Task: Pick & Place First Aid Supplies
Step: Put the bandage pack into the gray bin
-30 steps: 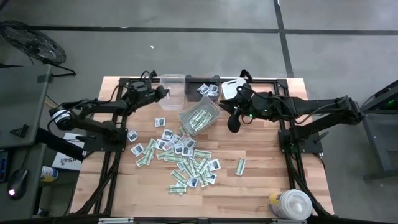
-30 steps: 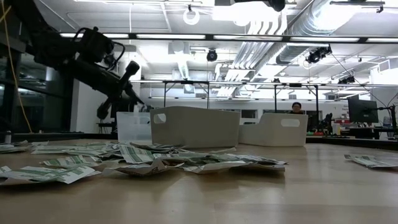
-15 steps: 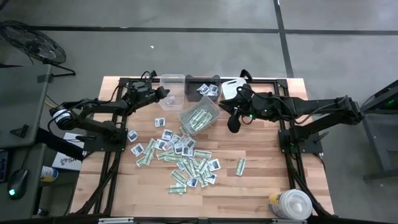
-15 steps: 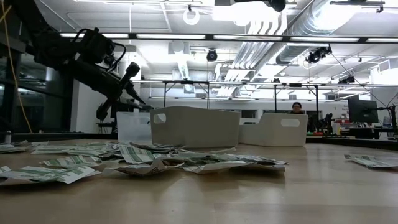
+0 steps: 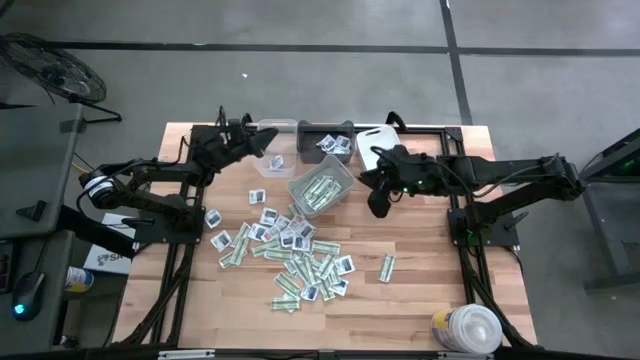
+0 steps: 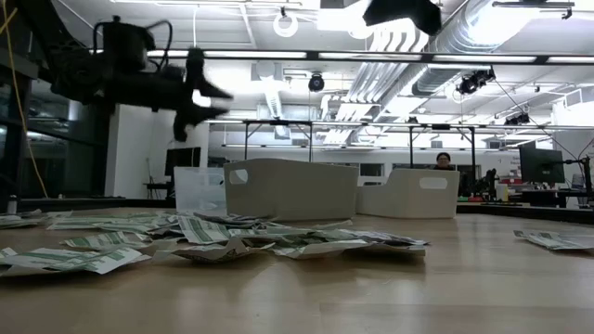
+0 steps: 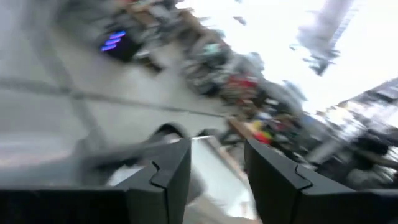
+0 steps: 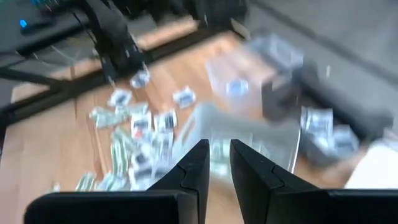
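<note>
Since a second ago the left gripper point(image 5: 268, 141) has swung up from the table's far left toward the clear bin point(image 5: 278, 136) and its fingers point(image 7: 166, 180) have spread apart, holding nothing

Near to far: a round white tub point(image 5: 466, 328) sits at the near right corner; packets point(image 5: 290, 250) lie scattered across mid-table, green-and-white strips mixed with squarish white ones, one strip point(image 5: 386, 268) apart to the right; a tilted bin point(image 5: 321, 186) behind the pile holds more strips; the right gripper point(image 5: 377, 203) hangs just right of that bin, fingers point(image 8: 196, 167) a narrow gap apart, nothing seen between them; along the far edge stand the clear bin with one packet, a dark bin point(image 5: 327, 140) with several, and a white bin point(image 5: 372, 140)
</note>
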Robot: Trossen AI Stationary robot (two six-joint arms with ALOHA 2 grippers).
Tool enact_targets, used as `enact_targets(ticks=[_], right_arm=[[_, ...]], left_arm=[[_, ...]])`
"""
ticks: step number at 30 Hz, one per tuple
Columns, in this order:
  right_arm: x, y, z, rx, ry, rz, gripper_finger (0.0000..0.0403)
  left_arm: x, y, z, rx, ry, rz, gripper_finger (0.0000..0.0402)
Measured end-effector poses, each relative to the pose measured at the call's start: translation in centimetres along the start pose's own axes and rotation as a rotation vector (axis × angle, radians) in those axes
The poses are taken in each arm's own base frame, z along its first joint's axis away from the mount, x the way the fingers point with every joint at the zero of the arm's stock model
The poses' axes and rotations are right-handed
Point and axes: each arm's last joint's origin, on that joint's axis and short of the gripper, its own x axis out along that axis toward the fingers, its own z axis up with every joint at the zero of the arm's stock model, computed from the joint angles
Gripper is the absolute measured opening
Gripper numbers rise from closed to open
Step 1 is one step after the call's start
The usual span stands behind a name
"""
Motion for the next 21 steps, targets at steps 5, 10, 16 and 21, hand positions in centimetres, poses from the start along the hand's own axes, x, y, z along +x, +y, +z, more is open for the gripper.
enact_targets(ticks=[5, 10, 16, 21], right_arm=[[-0.3, 0.1, -1.5, 0.031, 0.17, 0.036, 0.0057], [-1.0, 1.4, -3.1, 0.021, 0.285, 0.091, 0.0057], [-1.2, 4.3, -5.8, 0.023, 0.416, 0.113, 0.0057], [-0.2, 7.0, -9.2, -0.044, 0.572, 0.093, 0.0058]], left_arm=[[-0.2, -1.6, 0.8, 0.092, 0.013, -0.275, 0.0149], [-0.6, -2.7, 1.0, 0.138, 0.072, -0.476, 0.015], [-1.0, -3.6, 1.2, 0.15, 0.109, -0.575, 0.015], [-1.6, -4.9, 1.3, 0.185, 0.126, -0.666, 0.015]])
